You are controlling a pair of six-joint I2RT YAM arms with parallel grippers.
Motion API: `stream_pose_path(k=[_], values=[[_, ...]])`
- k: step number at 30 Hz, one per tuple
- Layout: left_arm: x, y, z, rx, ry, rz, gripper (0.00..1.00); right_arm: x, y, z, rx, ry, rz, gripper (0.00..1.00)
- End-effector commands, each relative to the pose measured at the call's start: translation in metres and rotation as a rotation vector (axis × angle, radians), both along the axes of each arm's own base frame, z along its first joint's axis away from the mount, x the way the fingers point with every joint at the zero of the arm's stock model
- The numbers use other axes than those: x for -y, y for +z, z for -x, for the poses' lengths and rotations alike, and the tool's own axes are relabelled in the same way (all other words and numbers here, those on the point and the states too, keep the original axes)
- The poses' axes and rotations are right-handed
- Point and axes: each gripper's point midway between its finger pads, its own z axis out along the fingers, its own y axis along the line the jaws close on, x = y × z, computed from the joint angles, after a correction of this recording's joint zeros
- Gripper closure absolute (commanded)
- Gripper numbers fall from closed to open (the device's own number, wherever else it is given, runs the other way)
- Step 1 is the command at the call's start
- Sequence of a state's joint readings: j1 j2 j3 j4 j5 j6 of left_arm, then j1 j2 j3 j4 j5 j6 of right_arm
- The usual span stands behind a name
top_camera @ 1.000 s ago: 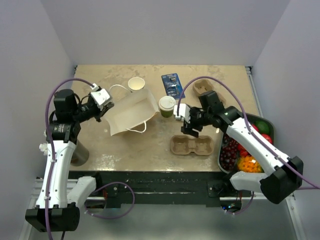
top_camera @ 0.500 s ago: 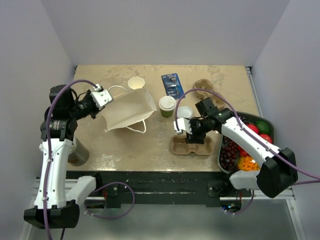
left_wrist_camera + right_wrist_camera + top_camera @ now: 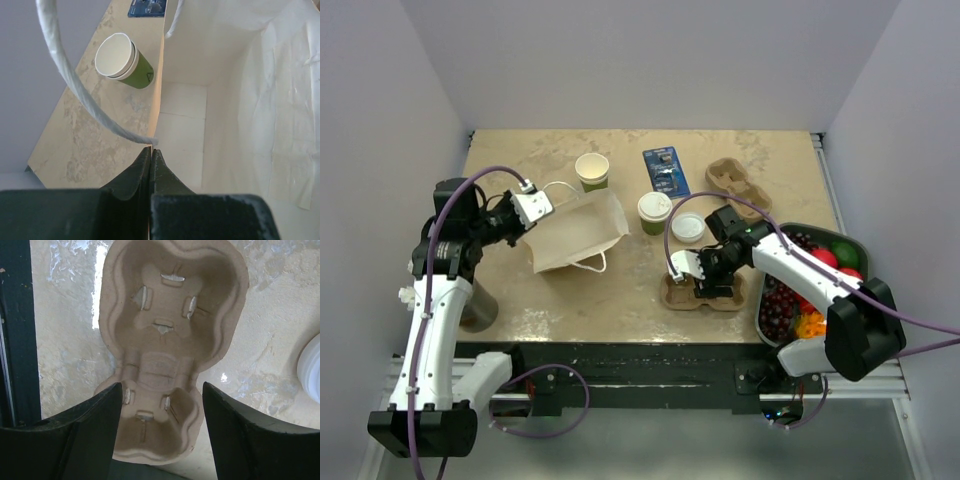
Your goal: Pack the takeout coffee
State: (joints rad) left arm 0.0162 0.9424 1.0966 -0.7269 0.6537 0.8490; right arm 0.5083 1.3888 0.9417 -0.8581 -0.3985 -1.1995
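- My right gripper [image 3: 162, 390] had dropped in the last second from beside the coffee to the near end of the pulp carrier [image 3: 170, 305]. Its jaws stood apart, straddling the end cup well and holding nothing.
- The carrier lay flat near the table's [image 3: 620, 300] front edge with both wells empty. I judged this a detour to fetch it first.
- The takeout coffee [image 3: 654, 211] had not moved. It stood upright mid-table, lidded, just beyond the carrier, with a loose lid [image 3: 688, 227] beside it.
- My left gripper [image 3: 151, 150] stayed pinched shut on the rim of the paper bag [image 3: 225, 100], which had swung a little but kept its mouth held open (nothing inside, as far as the wrist view showed).
- The lidless cup [image 3: 120, 57] stood behind the bag.
- So the coffee was still unpacked, and neither arm was touching it.
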Motion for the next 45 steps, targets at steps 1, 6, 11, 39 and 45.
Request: stream_pose_path(k=[1,6,11,39,45], values=[[0.004,0.006,0.000,0.037,-0.019,0.003,1.00,-0.003,0.000,-0.006,0.017,0.011,-0.014,0.32],[0.003,0.007,-0.002,0.041,-0.005,0.014,1.00,-0.005,-0.005,-0.004,-0.003,0.007,-0.019,0.36],[0.003,0.009,-0.003,0.046,0.003,0.015,1.00,-0.006,-0.009,-0.010,0.000,-0.008,-0.014,0.39],[-0.001,0.001,0.002,0.028,0.034,0.017,1.00,-0.004,-0.024,-0.004,-0.056,-0.024,0.011,0.48],[0.000,0.005,0.000,0.029,0.034,0.032,1.00,-0.004,-0.030,-0.001,-0.073,-0.034,0.009,0.54]])
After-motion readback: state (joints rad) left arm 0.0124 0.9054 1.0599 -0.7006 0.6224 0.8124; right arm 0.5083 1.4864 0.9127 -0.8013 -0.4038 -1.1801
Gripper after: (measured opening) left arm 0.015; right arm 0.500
